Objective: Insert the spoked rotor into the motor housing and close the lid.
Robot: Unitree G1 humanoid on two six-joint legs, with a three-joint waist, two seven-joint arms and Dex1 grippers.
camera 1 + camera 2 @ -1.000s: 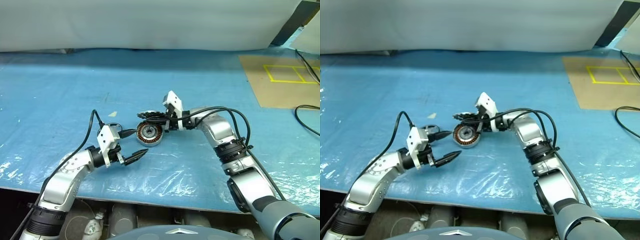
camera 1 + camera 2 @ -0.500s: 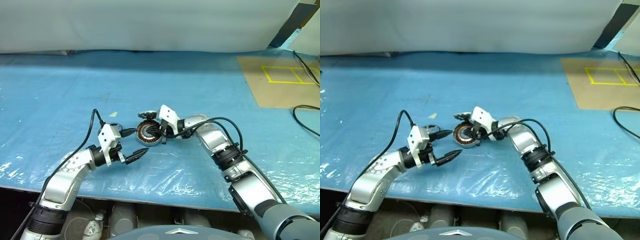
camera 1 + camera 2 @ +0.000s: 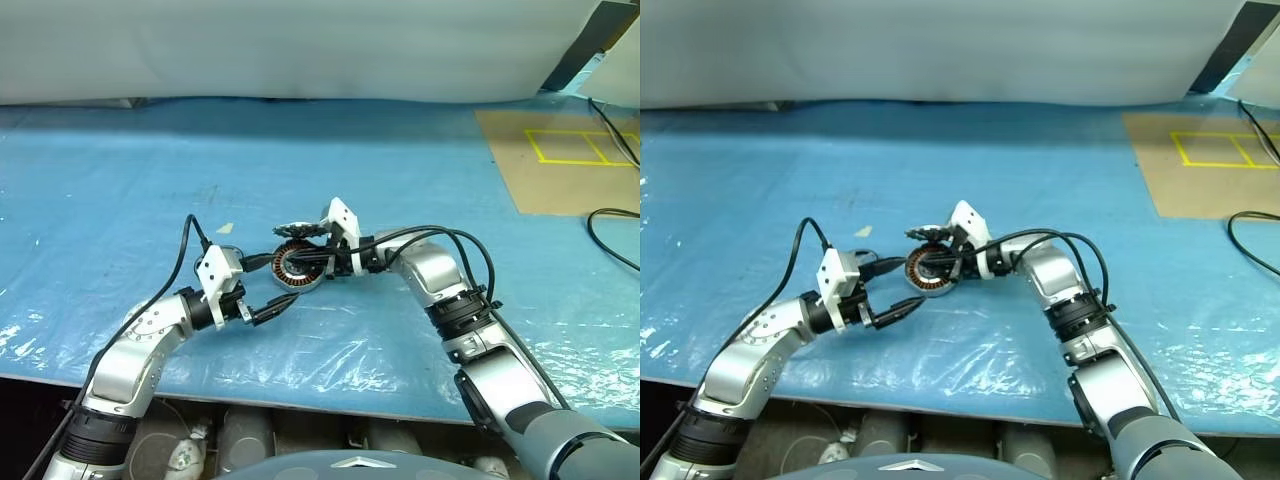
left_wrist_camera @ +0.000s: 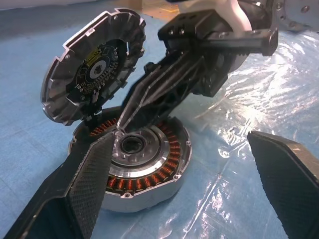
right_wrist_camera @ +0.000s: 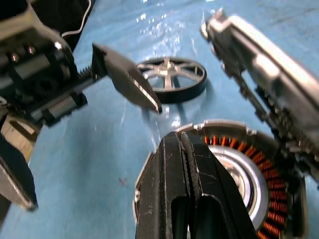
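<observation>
The motor housing point(image 3: 300, 270) lies on the blue sheet, its copper windings and dark centre point(image 4: 133, 145) showing. Its lid point(image 4: 92, 67) stands tilted up from the far edge, ribbed side facing the housing. My right gripper point(image 5: 180, 137) is shut with nothing in it. Its tips point down over the housing's hub, under the raised lid; I cannot tell whether they touch. My left gripper point(image 3: 270, 288) is open just beside the housing, its fingers point(image 4: 84, 189) spread just short of the near rim. The spoked rotor point(image 5: 172, 77) lies flat on the sheet behind the left gripper.
A tan board point(image 3: 560, 165) with yellow tape lines lies at the far right. A black cable point(image 3: 610, 235) loops on the sheet near it. A white wall point(image 3: 300, 50) runs along the table's far edge.
My right gripper's tips have dropped from beside the lid to over the housing's centre. The left gripper, the lid and the housing have stayed put.
</observation>
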